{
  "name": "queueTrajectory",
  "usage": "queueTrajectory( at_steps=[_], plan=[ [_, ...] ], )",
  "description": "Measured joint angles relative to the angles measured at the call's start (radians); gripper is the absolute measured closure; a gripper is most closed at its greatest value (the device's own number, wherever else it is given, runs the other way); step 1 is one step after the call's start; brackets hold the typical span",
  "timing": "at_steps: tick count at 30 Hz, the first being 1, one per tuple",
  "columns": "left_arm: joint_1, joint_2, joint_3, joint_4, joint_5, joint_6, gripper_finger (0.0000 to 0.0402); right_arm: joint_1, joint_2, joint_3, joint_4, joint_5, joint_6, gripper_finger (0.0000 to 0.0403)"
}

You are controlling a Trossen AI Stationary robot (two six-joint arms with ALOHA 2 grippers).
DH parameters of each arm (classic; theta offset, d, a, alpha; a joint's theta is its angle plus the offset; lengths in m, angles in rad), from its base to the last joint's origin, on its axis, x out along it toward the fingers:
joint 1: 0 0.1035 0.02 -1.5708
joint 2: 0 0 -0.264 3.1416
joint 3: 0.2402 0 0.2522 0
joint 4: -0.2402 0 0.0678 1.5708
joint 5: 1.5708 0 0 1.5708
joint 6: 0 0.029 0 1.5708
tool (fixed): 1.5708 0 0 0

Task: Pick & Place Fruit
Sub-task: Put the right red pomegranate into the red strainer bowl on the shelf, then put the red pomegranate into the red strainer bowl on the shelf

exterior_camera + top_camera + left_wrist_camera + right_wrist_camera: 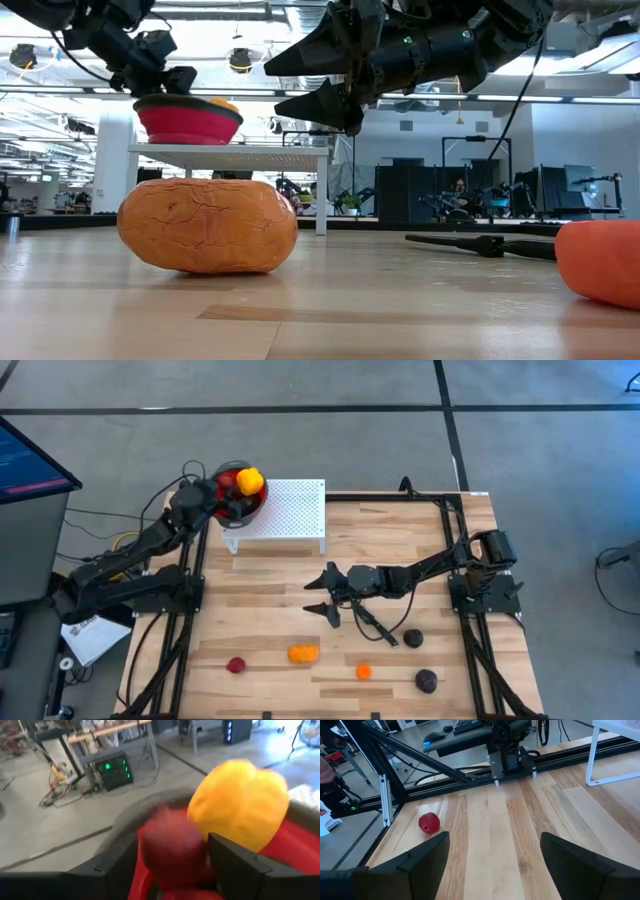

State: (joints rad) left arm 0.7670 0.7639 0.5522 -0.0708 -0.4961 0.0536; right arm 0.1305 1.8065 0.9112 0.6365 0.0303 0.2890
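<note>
Fingers of the left gripper [228,503] are part open around a dark red fruit [172,847] over the red colander [246,506] on the white stand [290,520], beside a yellow fruit [250,481]. Right gripper [322,596] is hovering spread open mid-table; orange fruit [303,653] and red fruit [236,665] are lying near the front edge.

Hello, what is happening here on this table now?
The robot is sorting toy fruit. The left gripper is at the red colander on the white stand, its fingers around a red fruit beside a yellow one. The right gripper hangs open over mid-table, holding nothing. Five fruits remain on the table.
</note>
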Motion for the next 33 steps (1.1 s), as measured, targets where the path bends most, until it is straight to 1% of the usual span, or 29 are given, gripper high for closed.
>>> queueTrajectory(
  at_steps=[4, 7, 14, 18, 21, 24, 28, 31, 33],
  plan=[
    [0.008, 0.016, 0.000, -0.009, 0.006, -0.011, 0.0149, 0.000, 0.000, 0.000, 0.000, 0.000, 0.000, 0.0097],
    [0.007, 0.022, 0.000, -0.009, 0.006, -0.011, 0.0141, 0.000, 0.000, 0.000, 0.000, 0.000, 0.000, 0.0097],
    [0.007, 0.009, 0.001, 0.000, 0.006, -0.007, 0.0145, -0.002, 0.000, 0.000, 0.000, 0.000, 0.000, 0.0097],
    [0.007, -0.010, 0.029, 0.001, 0.009, 0.022, 0.0148, -0.003, 0.000, 0.000, 0.000, 0.000, 0.000, 0.0097],
    [0.000, -0.028, 0.056, 0.003, 0.045, 0.050, 0.0148, -0.008, 0.000, 0.000, 0.000, 0.000, 0.000, 0.0097],
    [-0.030, -0.057, 0.074, 0.005, 0.126, 0.069, 0.0148, -0.010, 0.000, 0.000, 0.000, 0.000, 0.000, 0.0097],
    [-0.124, -0.107, 0.077, 0.003, 0.356, 0.077, 0.0150, -0.011, 0.000, 0.000, 0.000, 0.000, 0.000, 0.0097],
    [-0.257, -0.127, 0.077, -0.011, 0.500, 0.126, 0.0159, -0.011, 0.000, 0.000, 0.000, 0.000, 0.000, 0.0097],
    [-0.381, -0.127, 0.077, -0.028, 0.532, 0.179, 0.0165, -0.011, 0.000, 0.000, 0.000, 0.000, 0.000, 0.0097]
  ],
)
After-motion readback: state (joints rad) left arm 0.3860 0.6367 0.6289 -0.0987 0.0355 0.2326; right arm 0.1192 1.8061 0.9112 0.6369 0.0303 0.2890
